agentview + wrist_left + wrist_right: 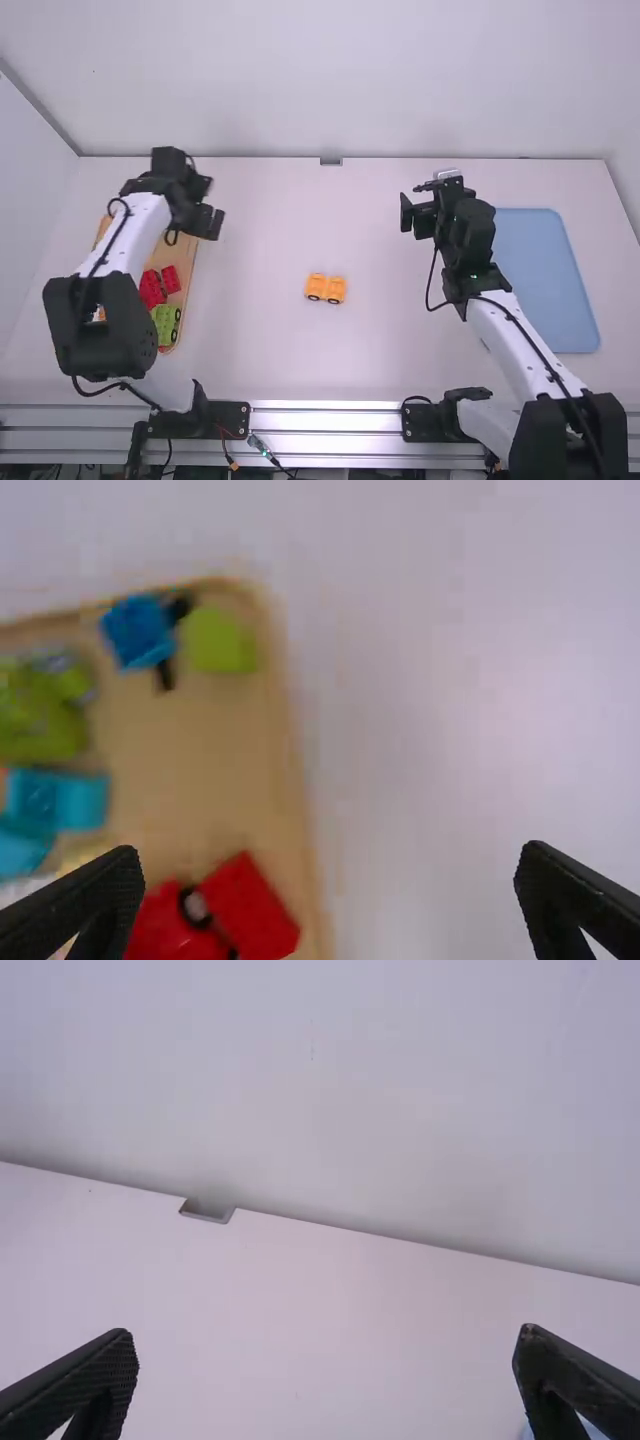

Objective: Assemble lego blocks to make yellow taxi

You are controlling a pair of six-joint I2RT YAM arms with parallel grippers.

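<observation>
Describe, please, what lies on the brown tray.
The brown tray holds a blue block, teal blocks, green blocks and red blocks. A finger of the left tool partly hides a pale yellow piece. In the high view, the left arm covers the tray's middle.

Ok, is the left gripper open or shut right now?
Open: the left gripper shows its two fingers wide apart in the left wrist view, gripping nothing.

wooden tray (184, 254) partly hidden by left arm (126, 235), red blocks (250, 908) blurred
</observation>
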